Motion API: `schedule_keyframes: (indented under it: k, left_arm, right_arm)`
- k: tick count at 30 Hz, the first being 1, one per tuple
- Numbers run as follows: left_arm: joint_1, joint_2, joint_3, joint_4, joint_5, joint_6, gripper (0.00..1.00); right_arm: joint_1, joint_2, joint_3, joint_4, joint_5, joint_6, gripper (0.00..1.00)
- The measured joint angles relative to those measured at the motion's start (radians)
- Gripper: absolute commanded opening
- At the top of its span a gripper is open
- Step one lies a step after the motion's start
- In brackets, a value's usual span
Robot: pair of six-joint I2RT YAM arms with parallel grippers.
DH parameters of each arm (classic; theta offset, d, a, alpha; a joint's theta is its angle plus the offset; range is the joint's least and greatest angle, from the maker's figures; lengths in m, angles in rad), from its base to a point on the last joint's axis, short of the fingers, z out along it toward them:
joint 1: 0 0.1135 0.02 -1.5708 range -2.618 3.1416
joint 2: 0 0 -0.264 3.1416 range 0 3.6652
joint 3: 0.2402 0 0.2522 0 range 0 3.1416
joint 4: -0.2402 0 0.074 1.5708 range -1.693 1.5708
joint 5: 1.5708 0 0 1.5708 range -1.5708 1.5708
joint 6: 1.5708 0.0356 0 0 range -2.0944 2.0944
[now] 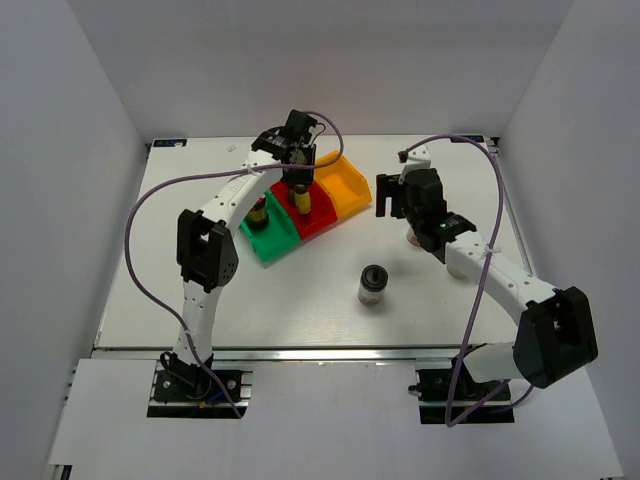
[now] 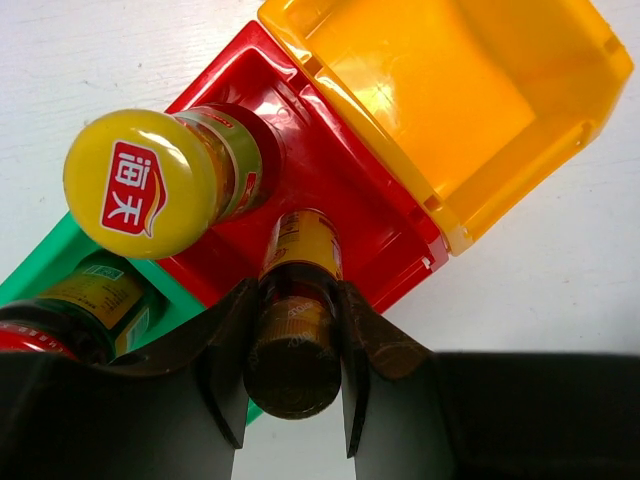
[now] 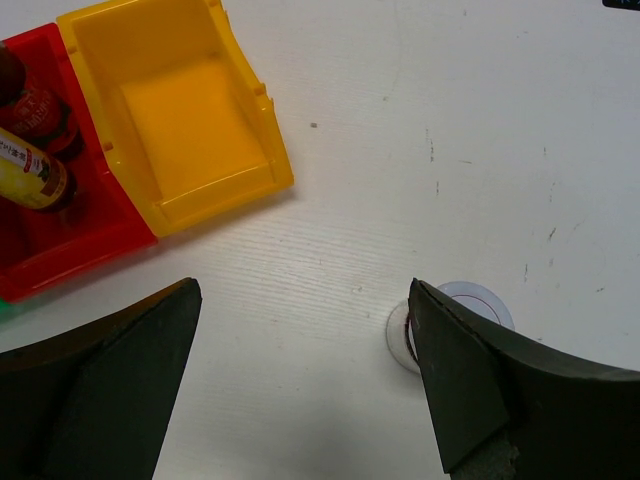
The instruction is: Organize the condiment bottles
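Nearest the arm bases, a black-topped shaker (image 1: 372, 285) stands alone on the worktop (image 1: 280, 310). It is at about five o'clock from the bins (taking the far edge as twelve) and has not yet been sorted into any of them.

Just beyond it, toward one o'clock, the right claw (image 1: 402, 196) hangs with its jaws spread wide and nothing between them. The right wrist view suggests why. The white-lidded jar (image 3: 468, 298) stands on the worktop right below, half hidden behind one finger, so I judge this arm is lined up to pick it next.

Farther back, three bins touch in a slanted row: the green bin (image 1: 268, 245), the red bin (image 1: 318, 222) and the orange bin (image 1: 350, 190). The red-capped dark jar (image 1: 258, 212) already sits in the green one, and nothing shows inside the orange one.

The left claw (image 2: 296, 300) is clamped on the slim yellow bottle (image 2: 300, 250), gripping its upper part with the base down inside the red bin. The bottle is just beside the yellow-capped dark sauce bottle (image 2: 150, 185). This looks like a placement in progress, though whether the base touches the bin floor I cannot tell.

As for writing, the yellow cap carries a red badge with the white characters 海天. The print on the bottle labels is too small to read.
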Motion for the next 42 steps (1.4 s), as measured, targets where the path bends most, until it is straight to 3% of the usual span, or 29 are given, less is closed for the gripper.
schedule_keyframes:
  k: [10,11,14,17,24,28,32,33,36,42]
  left_arm:
    - [-0.014,0.006,-0.039,0.024,-0.044,-0.015,0.0]
    - [-0.016,0.006,-0.042,0.024,-0.051,-0.016,0.08]
    - [-0.021,0.006,-0.043,0.026,-0.068,-0.024,0.2]
    - [-0.023,0.006,-0.048,0.037,-0.074,-0.027,0.23]
    - [-0.023,0.006,-0.085,0.046,-0.074,-0.037,0.41]
    - [-0.023,0.003,-0.107,0.079,-0.078,-0.04,0.57]
    - [-0.023,-0.002,-0.129,0.093,-0.074,-0.042,0.64]
    - [-0.023,-0.005,-0.135,0.098,-0.073,-0.042,0.68]
    - [-0.023,-0.026,-0.153,0.105,-0.073,-0.036,0.96]
    - [-0.023,-0.119,-0.204,0.124,-0.076,-0.042,0.98]
  right_arm:
    - [-0.003,0.032,-0.017,-0.006,0.0,0.004,0.89]
    - [-0.003,0.035,-0.017,-0.006,-0.001,0.004,0.89]
    - [-0.003,0.035,-0.017,-0.007,0.0,0.004,0.89]
    - [-0.003,0.035,-0.017,-0.016,0.0,0.006,0.9]
    - [-0.003,0.035,-0.017,-0.051,0.003,0.021,0.89]
    - [-0.003,0.025,-0.021,-0.061,0.003,0.033,0.89]
    - [-0.003,-0.012,-0.037,-0.075,-0.012,0.035,0.89]
    - [-0.003,-0.023,-0.039,-0.076,-0.021,0.036,0.89]
    - [-0.003,-0.056,-0.041,-0.089,-0.06,0.032,0.89]
    - [-0.003,-0.13,-0.057,-0.116,-0.224,0.0,0.89]
